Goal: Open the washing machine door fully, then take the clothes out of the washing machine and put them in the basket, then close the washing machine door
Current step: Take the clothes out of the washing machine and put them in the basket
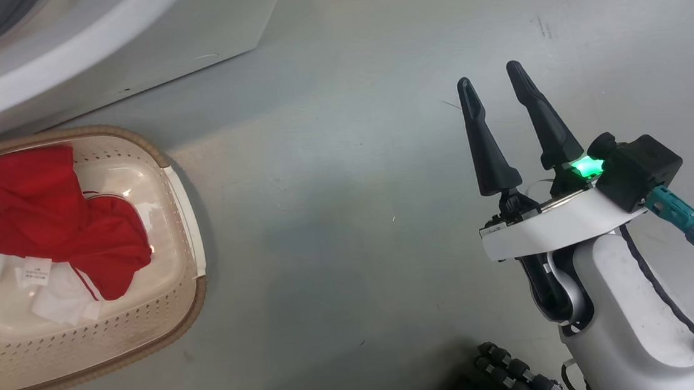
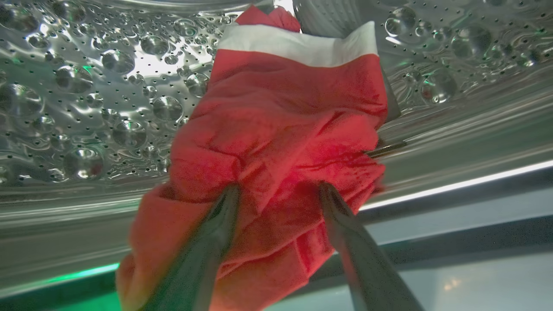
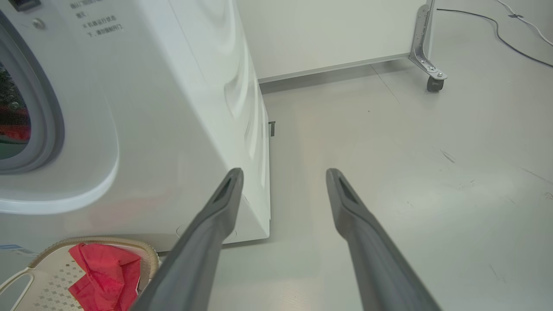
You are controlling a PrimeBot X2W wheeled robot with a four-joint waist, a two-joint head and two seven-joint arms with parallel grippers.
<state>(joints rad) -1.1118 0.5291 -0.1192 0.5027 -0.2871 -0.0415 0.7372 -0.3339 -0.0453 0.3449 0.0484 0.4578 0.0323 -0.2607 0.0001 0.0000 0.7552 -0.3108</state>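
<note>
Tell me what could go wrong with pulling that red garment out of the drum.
1. The left claw stands open astride a fold of the red garment in the drum; a shallow pinch may slip.
2. Its loose lower folds could catch on the drum's lip when pulled.
3. The basket sits low beside the washing machine; a poor release could land it on the floor.

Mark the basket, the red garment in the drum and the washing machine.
basket (image 1: 65,133), head view, on its brown rim.
red garment in the drum (image 2: 293,121), left wrist view, on its creased middle.
washing machine (image 3: 151,108), right wrist view, on its white front.
</note>
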